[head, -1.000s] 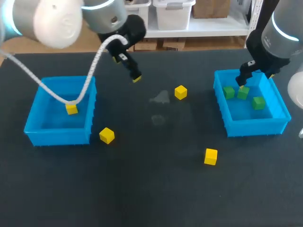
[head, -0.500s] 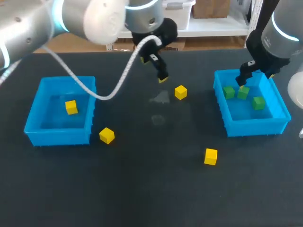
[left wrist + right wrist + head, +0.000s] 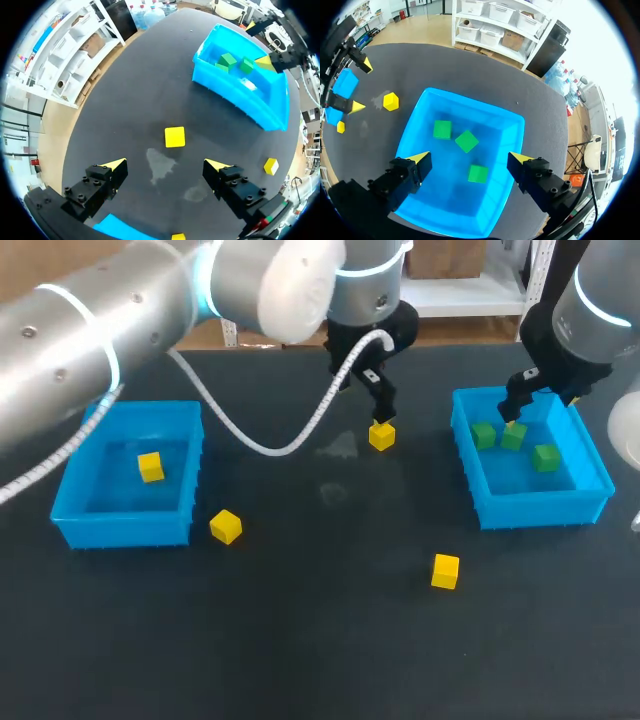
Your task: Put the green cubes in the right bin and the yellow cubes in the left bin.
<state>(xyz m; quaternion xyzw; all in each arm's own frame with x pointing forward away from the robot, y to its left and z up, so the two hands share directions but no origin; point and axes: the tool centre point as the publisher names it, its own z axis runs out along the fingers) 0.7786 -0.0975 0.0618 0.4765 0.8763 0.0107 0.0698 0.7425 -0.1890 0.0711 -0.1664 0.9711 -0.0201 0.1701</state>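
Observation:
A yellow cube [image 3: 381,435] [image 3: 175,136] lies at the table's middle back. My left gripper [image 3: 380,414] [image 3: 167,167] hangs open just above it, the cube ahead of and between its fingers, untouched. Two more yellow cubes [image 3: 226,526] [image 3: 445,570] lie loose on the table. One yellow cube [image 3: 150,467] rests in the left blue bin [image 3: 70,490]. The right blue bin [image 3: 466,455] [image 3: 470,97] holds three green cubes [image 3: 442,129] [image 3: 466,141] [image 3: 478,173]. Over that bin my right gripper [image 3: 515,405] [image 3: 470,160] stands open and empty.
The left arm's white cable [image 3: 300,435] droops over the table between the left bin and the middle. Dark open tabletop [image 3: 320,640] spreads across the front. In the left wrist view the right bin [image 3: 240,97] lies beyond the cube.
My left arm has swept to the right, from near the left bin to above the yellow cube at the middle back. The right arm has stayed still.

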